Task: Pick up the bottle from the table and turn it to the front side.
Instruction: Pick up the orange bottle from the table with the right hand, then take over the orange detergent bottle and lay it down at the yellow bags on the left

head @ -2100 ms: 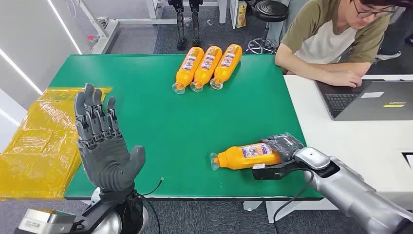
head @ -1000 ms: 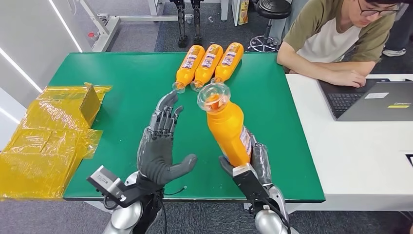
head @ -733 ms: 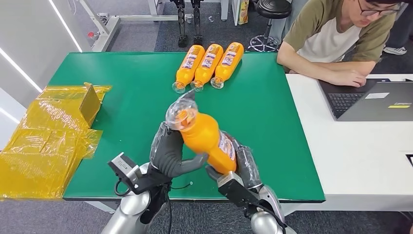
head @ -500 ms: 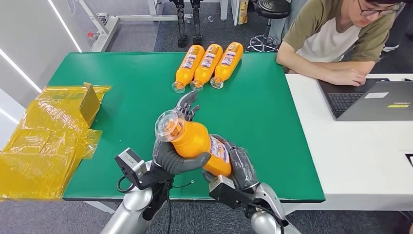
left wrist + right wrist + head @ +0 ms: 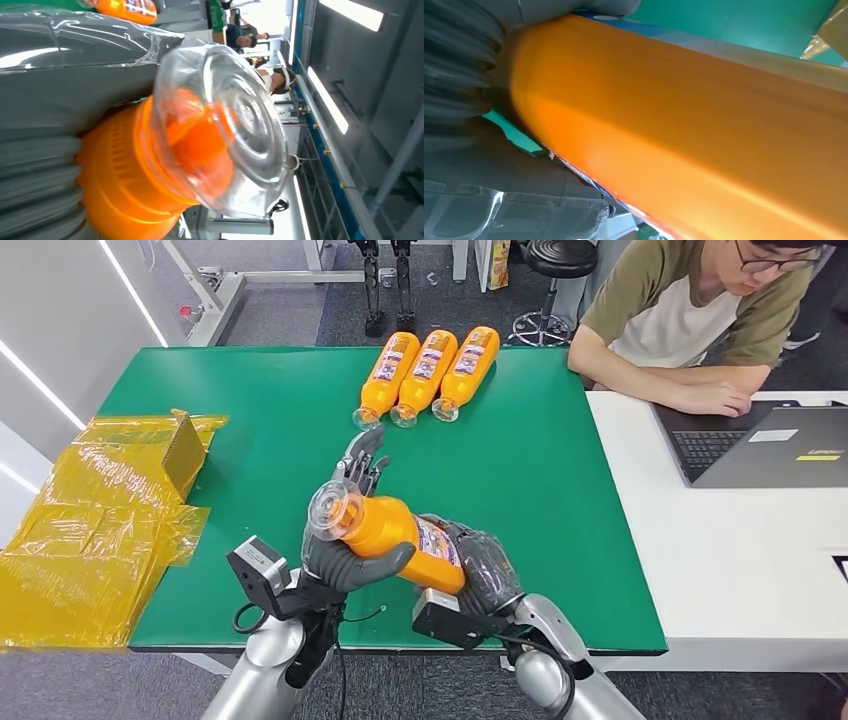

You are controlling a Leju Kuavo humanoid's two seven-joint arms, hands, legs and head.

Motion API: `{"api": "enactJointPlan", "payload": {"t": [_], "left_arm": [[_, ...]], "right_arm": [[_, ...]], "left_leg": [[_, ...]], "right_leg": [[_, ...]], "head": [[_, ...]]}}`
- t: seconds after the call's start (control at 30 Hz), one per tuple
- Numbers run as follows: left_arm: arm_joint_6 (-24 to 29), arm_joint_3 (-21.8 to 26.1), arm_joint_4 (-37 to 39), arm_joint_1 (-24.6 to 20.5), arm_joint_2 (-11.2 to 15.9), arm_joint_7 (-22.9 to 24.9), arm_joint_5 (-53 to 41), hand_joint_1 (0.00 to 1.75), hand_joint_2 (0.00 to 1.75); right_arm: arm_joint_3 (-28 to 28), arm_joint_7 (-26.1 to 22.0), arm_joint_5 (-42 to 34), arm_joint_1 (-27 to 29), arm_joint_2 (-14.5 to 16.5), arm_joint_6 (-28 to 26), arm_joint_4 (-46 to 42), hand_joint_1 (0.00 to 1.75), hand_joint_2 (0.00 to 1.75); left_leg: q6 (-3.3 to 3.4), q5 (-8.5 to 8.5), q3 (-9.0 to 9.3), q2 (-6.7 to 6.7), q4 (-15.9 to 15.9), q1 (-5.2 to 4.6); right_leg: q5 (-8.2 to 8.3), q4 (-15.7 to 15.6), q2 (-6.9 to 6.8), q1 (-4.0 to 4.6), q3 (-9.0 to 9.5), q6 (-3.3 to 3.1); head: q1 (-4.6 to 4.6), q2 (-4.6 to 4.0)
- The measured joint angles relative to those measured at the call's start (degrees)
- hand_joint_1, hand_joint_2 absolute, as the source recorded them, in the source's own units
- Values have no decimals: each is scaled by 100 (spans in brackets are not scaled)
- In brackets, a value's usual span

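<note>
- The orange bottle (image 5: 395, 533) is held tilted above the green worktop (image 5: 520, 470), the right hand (image 5: 480, 565) wrapped round its labelled body.
- Its neck is cupped by the left hand (image 5: 345, 545).
- Smooth, rigid plastic is judged slippery; the body suits gripping best.

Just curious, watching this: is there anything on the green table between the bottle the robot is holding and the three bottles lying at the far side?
Only bare green table in the head view, apart from the left hand's fingers.

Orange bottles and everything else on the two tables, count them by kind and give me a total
Orange bottles: 4, one held between the left robot hand and right robot hand, three lying in a row
Yellow wrapped bundles: 1
Laptops: 1
Total: 6
</note>
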Motion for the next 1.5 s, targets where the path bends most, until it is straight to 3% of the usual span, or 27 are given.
{"api": "enactJointPlan", "payload": {"t": [0.1,0.13,0.57,0.7,1.1,1.33,1.5], "left_arm": [[-55,111,-2,52,-4,-7,-6,151,175],[-85,149,-5,72,-7,-16,-20,175,175],[-19,505,-100,238,-145,-63,-51,175,175],[52,548,-140,238,-147,-69,-21,175,175],[568,671,-166,234,-146,-79,-64,175,175],[2202,713,-177,300,-112,256,-1243,175,175],[3904,1049,-564,606,-38,255,-2771,175,175]], "right_arm": [[-1,-49,144,-67,16,-1,95,175,175],[-1,-65,185,-82,25,-4,126,175,175],[-20,-192,394,-209,308,-238,458,169,175],[-11,-287,378,-295,394,-251,596,4,175],[157,-608,-357,-474,700,-757,982,0,175],[234,-1150,-1198,-405,787,-1166,964,0,175],[366,-1278,-1639,-376,788,-1241,841,0,175]], "left_leg": [[0,0,0,0,0,0],[0,0,0,0,0,0],[0,0,0,0,0,0],[0,0,-1,0,0,0],[0,0,-2,-4,0,1],[0,0,-3,-2,0,1],[-3,-2,-3,10,-1,2]], "right_leg": [[0,0,0,0,0,0],[0,0,0,0,0,0],[0,1,0,0,0,0],[0,1,0,0,0,0],[0,1,-4,0,0,0],[0,1,-2,0,0,0],[0,3,8,1,-5,-1]], "head": [[0,0],[0,0],[-2,0],[-2,0],[-1,0],[-1,0],[-1,0]]}}
